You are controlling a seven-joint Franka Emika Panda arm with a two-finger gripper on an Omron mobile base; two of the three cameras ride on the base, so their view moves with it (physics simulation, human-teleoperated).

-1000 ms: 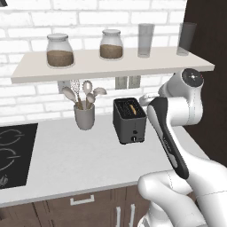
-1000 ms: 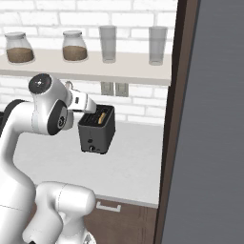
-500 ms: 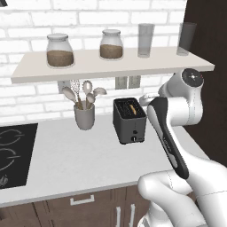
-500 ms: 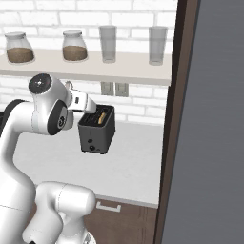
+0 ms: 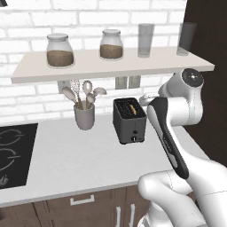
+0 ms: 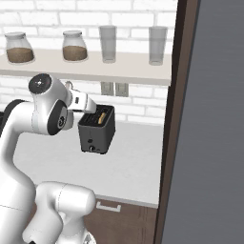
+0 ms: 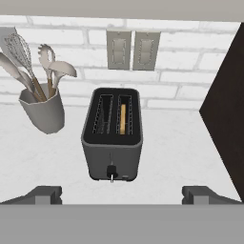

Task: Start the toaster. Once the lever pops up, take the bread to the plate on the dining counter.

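So the small boxy dark grey two-slot toaster [image 5: 129,120] sits on the white countertop [image 5: 80,155] near the white brick wall [image 5: 35,20], just right of a grey utensil cup full of spoons and a whisk [image 5: 84,111]. The left base view gives you the black cooktop [image 5: 13,153] at the far left and the whole shelf with two brown-filled glass jars [image 5: 60,50] and two clear tumblers [image 5: 145,40]. The right base view trades the cooktop and cup for a big dark brown panel edge [image 6: 174,119] and a grey slab taking up the right side. The hand view looks down at the toaster from the front and is the one where you can actually see into the slots: the thin light tan slice of bread [image 7: 123,119] stands on edge in the right-hand slot, left slot empty. It also shows two pale wall outlets [image 7: 132,50] behind the toaster. The toaster's long axis and both slots run front to back, away from the hand, with the knob end facing the gripper [image 7: 122,194]. The two dark fingertips are spread wide apart, holding nothing, short of the toaster's front.
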